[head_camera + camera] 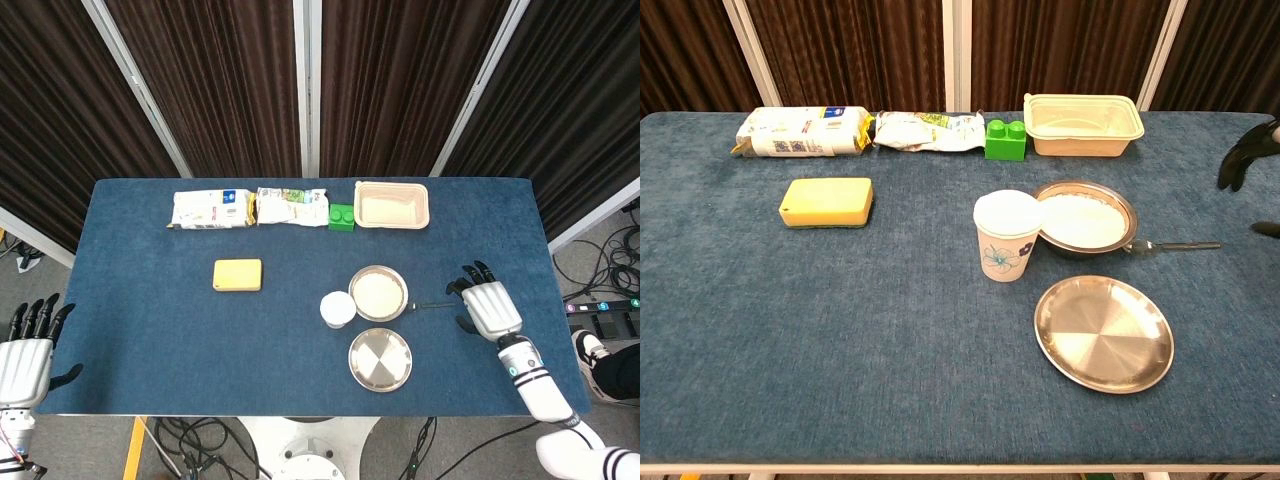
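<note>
Head view: the right robot hand (489, 306) sits over the tabletop (150, 330) with fingers spread and nothing in it, fingertips just beside the end of a utensil's handle (432, 304). That utensil lies just to the right of the small metal bowl (377, 292), which has something pale and white in it; can't tell if it's powder or liquid. The bowl looks stiff and probably light, and keeping it level matters with that filling. A paper cup (337, 309) touches the bowl's left side, and an empty steel plate (380, 359) lies just in front. The left robot hand (24, 352) hangs off the table's near left corner, fingers apart, holding nothing. Chest view: only dark fingertips of the right robot hand (1246, 160) show at the right edge, well apart from the bowl (1085, 217) here. The cup (1006, 236) has a lid or white fill on top, hard to tell which. At the back, a beige tray (1083, 124) looks empty, next to a green block (1006, 139) and two bags, with a yellow sponge (827, 201) further forward, in front of the bags.
</note>
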You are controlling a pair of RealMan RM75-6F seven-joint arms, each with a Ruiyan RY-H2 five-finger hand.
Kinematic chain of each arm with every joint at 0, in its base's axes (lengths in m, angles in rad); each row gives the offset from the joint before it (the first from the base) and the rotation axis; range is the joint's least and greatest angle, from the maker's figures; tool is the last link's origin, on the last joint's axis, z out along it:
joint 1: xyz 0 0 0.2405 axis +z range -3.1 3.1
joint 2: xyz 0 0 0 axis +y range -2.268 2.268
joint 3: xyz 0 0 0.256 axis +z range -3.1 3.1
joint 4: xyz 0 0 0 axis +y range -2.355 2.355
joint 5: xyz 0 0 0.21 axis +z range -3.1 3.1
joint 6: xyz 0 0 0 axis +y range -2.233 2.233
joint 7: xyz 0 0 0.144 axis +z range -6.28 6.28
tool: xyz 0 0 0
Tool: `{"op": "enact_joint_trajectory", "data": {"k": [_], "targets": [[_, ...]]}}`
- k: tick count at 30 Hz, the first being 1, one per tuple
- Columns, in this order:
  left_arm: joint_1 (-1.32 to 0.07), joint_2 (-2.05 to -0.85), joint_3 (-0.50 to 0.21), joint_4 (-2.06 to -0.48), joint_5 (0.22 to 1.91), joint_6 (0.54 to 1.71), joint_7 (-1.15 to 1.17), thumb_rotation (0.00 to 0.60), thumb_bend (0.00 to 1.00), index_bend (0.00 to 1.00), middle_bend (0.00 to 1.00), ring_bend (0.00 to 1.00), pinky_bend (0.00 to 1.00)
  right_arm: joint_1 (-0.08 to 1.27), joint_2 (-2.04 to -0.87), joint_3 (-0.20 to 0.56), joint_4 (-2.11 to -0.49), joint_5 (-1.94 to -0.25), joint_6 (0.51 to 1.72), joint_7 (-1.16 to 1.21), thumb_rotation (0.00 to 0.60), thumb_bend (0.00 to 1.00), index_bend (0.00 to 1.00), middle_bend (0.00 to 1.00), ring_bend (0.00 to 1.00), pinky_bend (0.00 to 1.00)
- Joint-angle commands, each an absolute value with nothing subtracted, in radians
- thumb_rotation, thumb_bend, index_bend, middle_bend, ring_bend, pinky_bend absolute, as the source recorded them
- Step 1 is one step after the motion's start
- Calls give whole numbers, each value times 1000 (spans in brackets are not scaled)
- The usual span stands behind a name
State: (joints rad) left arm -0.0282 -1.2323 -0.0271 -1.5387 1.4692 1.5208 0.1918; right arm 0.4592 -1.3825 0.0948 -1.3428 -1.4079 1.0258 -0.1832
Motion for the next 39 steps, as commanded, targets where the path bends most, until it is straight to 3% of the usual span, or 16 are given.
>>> {"op": "enact_joint_trajectory", "data": {"k": [1, 16, 39], "targets": [[-29, -1231, -26, -1538, 1467, 1516, 188, 600, 122, 210, 144, 71, 48, 510, -1470, 91, -1237, -1389, 963, -210, 600, 191, 435, 389, 131, 98], [-32, -1233, -25, -1530, 1459, 1499, 163, 600, 122, 210, 144, 71, 48, 549, -1583, 70, -1082, -1390, 922, -209, 600, 323, 473, 454, 163, 104], [-29, -1244, -20, -1505, 1450, 1483, 123, 600, 122, 216, 137, 71, 48, 569, -1629, 73, -1031, -1359, 905, -227, 600, 301, 473, 478, 178, 106]]}}
